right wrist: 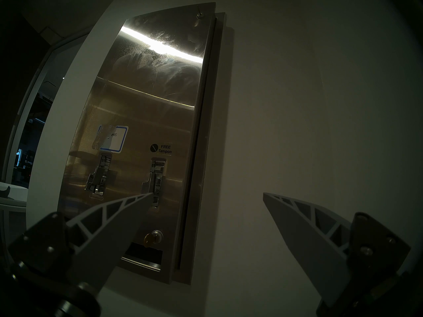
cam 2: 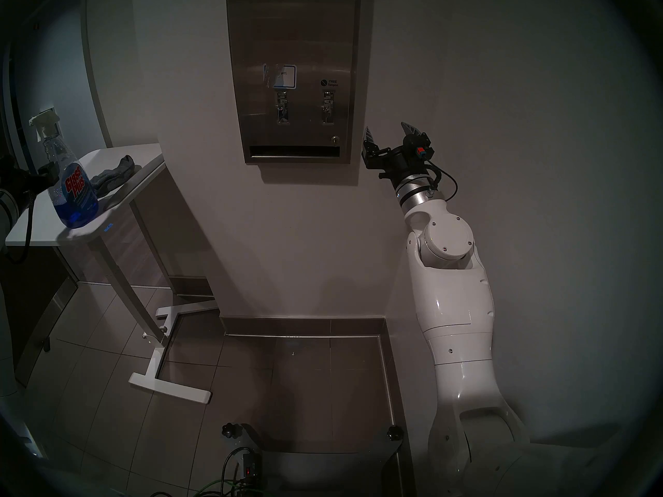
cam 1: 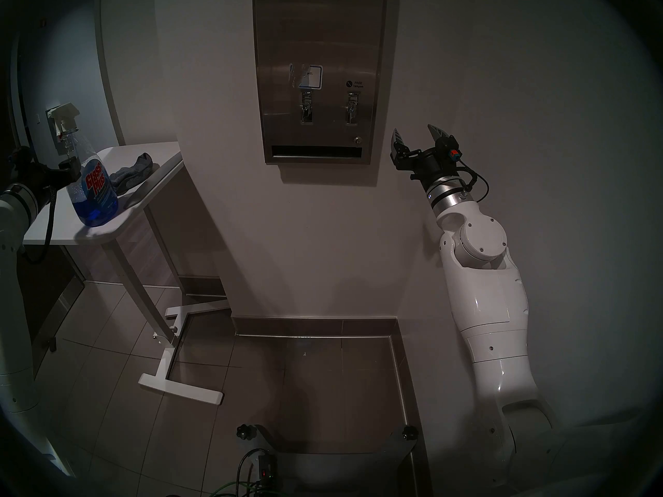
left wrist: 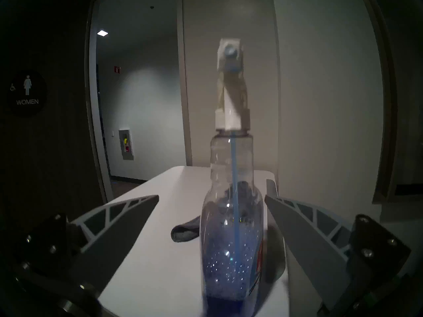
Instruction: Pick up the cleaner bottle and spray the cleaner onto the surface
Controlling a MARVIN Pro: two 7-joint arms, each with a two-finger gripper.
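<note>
Left gripper point(left wrist: 211, 197) fingers point(left wrist: 128, 220) open, flanking cleaner bottle point(left wrist: 231, 218), not touching.

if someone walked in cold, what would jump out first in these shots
First the cleaner bottle, blue liquid and a red-lettered label, upright on the white side table at far left, with a grey cloth behind it. The wrist view shows the open left gripper framing the bottle. Next the tall steel dispenser panel on the wall ahead, and the right gripper open beside its lower right corner.

"Glass Plus" on cleaner bottle point(cam 1: 95, 189); "FREE Tampon" on dispenser panel point(right wrist: 146, 117); "WOMEN" door sign point(left wrist: 27, 93)
</note>
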